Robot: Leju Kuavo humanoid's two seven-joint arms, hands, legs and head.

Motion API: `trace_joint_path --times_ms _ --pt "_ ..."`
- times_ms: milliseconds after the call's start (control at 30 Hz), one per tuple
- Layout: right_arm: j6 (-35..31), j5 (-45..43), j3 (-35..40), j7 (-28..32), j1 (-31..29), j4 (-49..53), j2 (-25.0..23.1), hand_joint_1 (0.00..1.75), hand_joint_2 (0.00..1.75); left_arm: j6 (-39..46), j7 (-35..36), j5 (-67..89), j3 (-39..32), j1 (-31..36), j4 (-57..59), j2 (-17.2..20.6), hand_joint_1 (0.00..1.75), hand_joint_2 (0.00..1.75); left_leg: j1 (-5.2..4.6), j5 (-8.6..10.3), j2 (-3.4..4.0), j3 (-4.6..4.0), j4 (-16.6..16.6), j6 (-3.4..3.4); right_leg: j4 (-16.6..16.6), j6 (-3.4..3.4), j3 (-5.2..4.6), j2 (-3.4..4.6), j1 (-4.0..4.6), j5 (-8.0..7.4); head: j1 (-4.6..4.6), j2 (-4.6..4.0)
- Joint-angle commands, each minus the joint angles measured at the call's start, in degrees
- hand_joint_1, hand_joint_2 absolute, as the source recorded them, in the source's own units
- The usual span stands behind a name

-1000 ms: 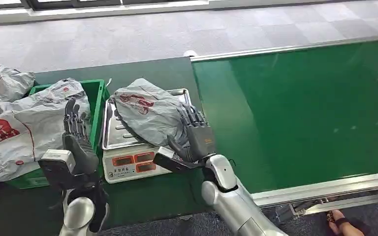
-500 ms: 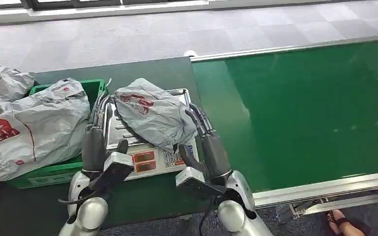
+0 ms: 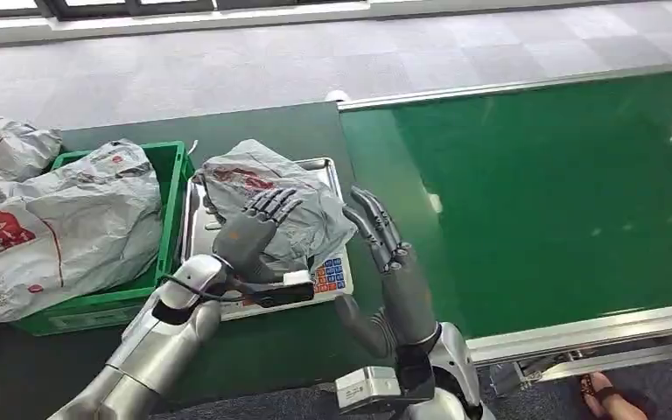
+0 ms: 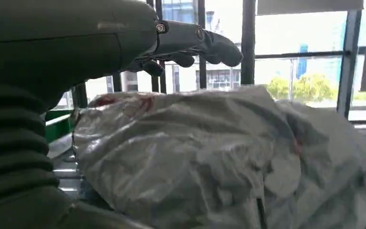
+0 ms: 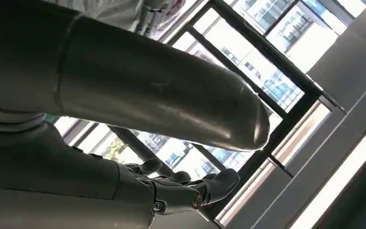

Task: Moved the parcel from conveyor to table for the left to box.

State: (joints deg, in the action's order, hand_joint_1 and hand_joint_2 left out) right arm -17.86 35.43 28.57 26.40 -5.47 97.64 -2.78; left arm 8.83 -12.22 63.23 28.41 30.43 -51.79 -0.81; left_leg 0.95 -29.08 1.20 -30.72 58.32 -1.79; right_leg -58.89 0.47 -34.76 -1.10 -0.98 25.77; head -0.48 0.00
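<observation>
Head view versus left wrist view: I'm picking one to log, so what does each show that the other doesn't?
Head view alone: the weighing scale's keypad, the green conveyor belt, the right hand raised open beside the scale, and bagged parcels in the green crate. Left wrist view alone: windows behind the scene. Both: the left hand over the grey parcel.

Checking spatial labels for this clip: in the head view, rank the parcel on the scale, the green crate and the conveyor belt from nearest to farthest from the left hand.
1. Parcel on the scale: directly under the left hand.
2. Green crate: to that hand's left, beside the scale.
3. Conveyor belt: farthest, off to the right beyond the right hand.
</observation>
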Motion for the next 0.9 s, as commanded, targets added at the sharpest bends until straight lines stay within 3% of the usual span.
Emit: trace_joint_path --times_ms 33,300,333,900 --pt "-1.95 -1.21 2.23 -0.46 -1.25 -1.35 4.71 0.0 0.0 -0.36 -1.46 -2.08 7.77 8.69 22.61 -3.81 0.0 1.75 -0.01 0.07 -0.24 -0.03 -0.05 0.09 0.08 -0.02 0.05 -0.11 -0.01 -0.03 0.0 0.0" --pt "-3.58 -1.79 3.04 -0.87 -1.75 -1.67 4.62 0.0 0.0 0.38 -2.66 -3.85 9.18 8.68 27.12 -6.11 0.0 1.75 0.01 0.08 -0.15 -0.07 -0.08 0.11 0.13 -0.03 -0.01 0.0 0.02 -0.09 0.0 0.0" --pt "-3.6 -1.95 2.97 -1.14 -1.83 -1.51 4.47 0.0 0.0 0.2 -2.82 -3.86 9.35 8.7 27.25 -6.11 1.75 1.75 0.02 0.04 -0.11 -0.08 -0.03 0.08 0.07 -0.02 -0.02 0.01 0.02 -0.05 0.02 0.0" --pt "-4.51 -1.77 2.83 -1.35 0.28 -3.94 4.45 0.0 0.0 1.26 -4.66 -11.06 6.89 7.33 21.81 -3.2 1.75 1.75 0.02 0.09 -0.01 0.05 -0.17 0.11 0.18 -0.05 0.09 0.14 0.02 -0.13 0.0 0.0"
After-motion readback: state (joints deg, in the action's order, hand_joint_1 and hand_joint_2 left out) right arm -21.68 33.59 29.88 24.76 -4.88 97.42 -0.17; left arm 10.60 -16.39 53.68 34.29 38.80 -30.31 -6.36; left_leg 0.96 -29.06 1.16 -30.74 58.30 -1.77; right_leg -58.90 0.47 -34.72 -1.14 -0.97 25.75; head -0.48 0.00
